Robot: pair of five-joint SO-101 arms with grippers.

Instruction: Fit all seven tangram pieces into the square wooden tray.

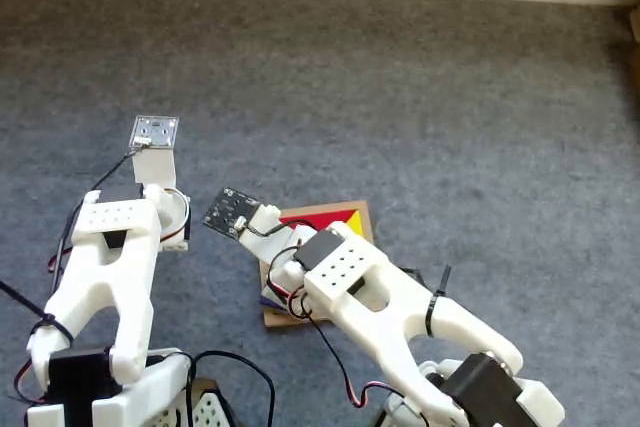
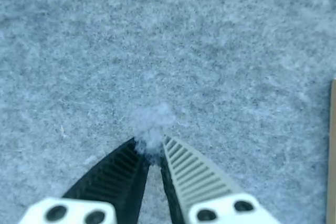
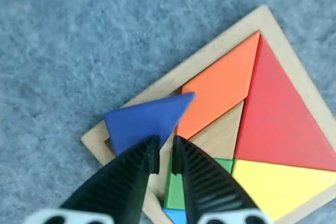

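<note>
Grey carpet [image 1: 400, 77] lies all round the square wooden tray [image 3: 220, 48], which the right arm mostly hides from above. Inside the tray sit a large red triangle [image 3: 278, 124], a yellow triangle [image 3: 278, 184] and an orange parallelogram [image 3: 223, 90]. A blue triangle [image 3: 144, 124] lies askew across one tray corner, overlapping the rim. A green piece [image 3: 176, 192] and a light-blue piece [image 3: 172, 216] are cut off behind the right gripper [image 3: 164, 156], which hangs over that corner, its fingers nearly together and pinching nothing. The left gripper [image 2: 151, 150] is beside the tray over carpet, pressed together and empty.
</note>
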